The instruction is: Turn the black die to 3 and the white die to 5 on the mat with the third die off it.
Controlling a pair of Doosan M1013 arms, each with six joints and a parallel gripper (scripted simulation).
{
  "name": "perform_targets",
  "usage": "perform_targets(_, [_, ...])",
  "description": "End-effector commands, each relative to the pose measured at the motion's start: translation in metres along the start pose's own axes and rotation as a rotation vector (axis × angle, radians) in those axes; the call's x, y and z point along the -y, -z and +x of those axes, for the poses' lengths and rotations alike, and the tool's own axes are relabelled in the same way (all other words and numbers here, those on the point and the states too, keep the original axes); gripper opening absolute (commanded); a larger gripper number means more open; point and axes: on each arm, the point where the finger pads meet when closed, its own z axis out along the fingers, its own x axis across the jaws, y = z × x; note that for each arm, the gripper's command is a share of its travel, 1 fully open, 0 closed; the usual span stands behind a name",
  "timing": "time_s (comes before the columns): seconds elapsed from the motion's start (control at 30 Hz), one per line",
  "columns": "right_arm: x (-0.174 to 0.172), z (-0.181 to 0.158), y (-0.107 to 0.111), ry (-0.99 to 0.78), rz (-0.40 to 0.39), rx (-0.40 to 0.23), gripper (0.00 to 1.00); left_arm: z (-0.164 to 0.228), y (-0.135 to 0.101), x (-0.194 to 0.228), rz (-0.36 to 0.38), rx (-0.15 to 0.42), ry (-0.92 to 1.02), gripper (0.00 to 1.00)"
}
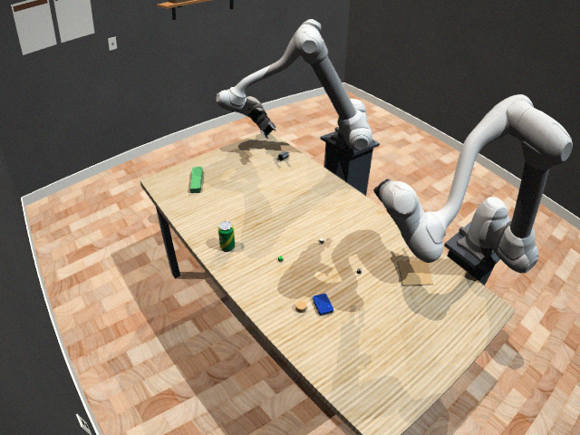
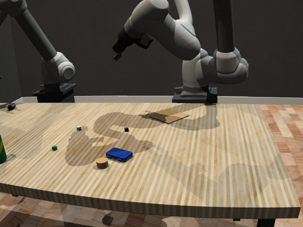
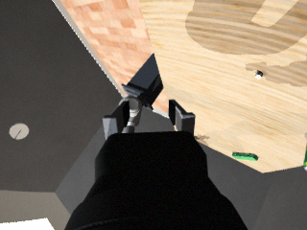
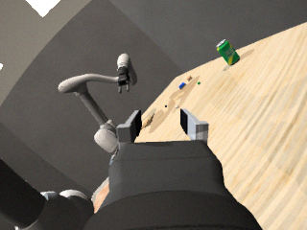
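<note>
The black die (image 1: 358, 271) (image 2: 126, 129) and white die (image 1: 321, 240) (image 2: 78, 128) (image 3: 259, 74) lie on the table, off the mat. The green die (image 1: 280, 258) (image 2: 54, 147) (image 4: 199, 82) also lies off the mat. Their pips are too small to read. The square tan mat (image 1: 421, 279) (image 2: 177, 116) lies near the left arm's base, with no die on it. My left gripper (image 2: 117, 56) (image 3: 149, 107) is open and empty, high above the table. My right gripper (image 1: 267, 130) (image 4: 160, 117) is open and empty above the table's far end.
A blue case (image 1: 323, 304) (image 2: 119, 154) lies beside a wooden disc (image 1: 301, 306) (image 2: 102, 163). A green can (image 1: 227, 236) (image 4: 227, 53) stands near the long edge. A green block (image 1: 196, 179) (image 3: 245, 156) and a small black object (image 1: 283, 156) (image 2: 11, 106) lie toward the far end.
</note>
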Motion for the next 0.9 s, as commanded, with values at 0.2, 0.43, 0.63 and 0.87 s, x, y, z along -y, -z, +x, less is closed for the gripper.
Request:
perform_targets(0.2, [0.0005,-0.0003,0.0001,0.001,0.000,0.000,1.00,-0.0003,0.0004,-0.0005,0.000,-0.001,-0.001,1.00])
perform_targets(0.43, [0.0005,-0.0003,0.0001,0.001,0.000,0.000,1.00,-0.0003,0.0004,-0.0005,0.000,-0.001,-0.001,1.00])
perform_targets(0.63, [0.0004,-0.0003,0.0003,0.002,0.000,0.000,1.00,-0.0003,0.0004,-0.0005,0.000,-0.001,-0.001,1.00])
perform_targets(0.87, [-0.0034,-0.0017,0.0081,0.022,-0.009,-0.008,1.00,-0.0003,0.0004,-0.0005,0.000,-0.001,-0.001,1.00])
